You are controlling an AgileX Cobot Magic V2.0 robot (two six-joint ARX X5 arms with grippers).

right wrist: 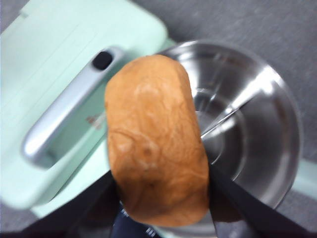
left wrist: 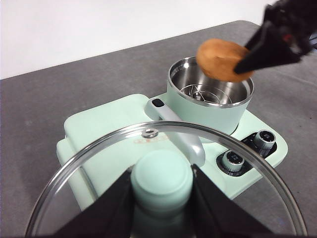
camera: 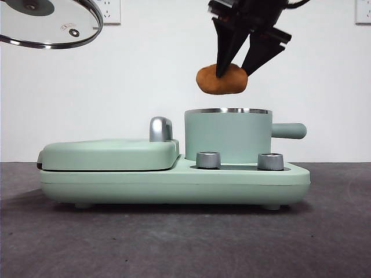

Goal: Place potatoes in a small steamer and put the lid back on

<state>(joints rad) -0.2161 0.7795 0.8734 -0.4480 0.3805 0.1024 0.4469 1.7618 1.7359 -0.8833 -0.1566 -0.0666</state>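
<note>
An orange-brown potato [camera: 222, 79] hangs above the open mint-green steamer [camera: 228, 135], a little toward its griddle side, with my right gripper [camera: 239, 68] shut on it. The right wrist view has the potato [right wrist: 157, 160] over the steamer's steel rim [right wrist: 277, 94]; from the left wrist I see the potato [left wrist: 219, 58] over the steamer [left wrist: 210, 101], with a wire rack inside. High at the left, the glass lid [camera: 49, 23] is held up by my left gripper [left wrist: 161, 198], shut on its green knob [left wrist: 161, 181].
The steamer sits on a mint-green cooker base [camera: 174, 184] with two steel dials [camera: 208, 160]. Beside it lies a flat griddle cover [camera: 110, 154] with a chrome handle [camera: 160, 128]. Dark grey table surface [camera: 174, 243] surrounds the cooker.
</note>
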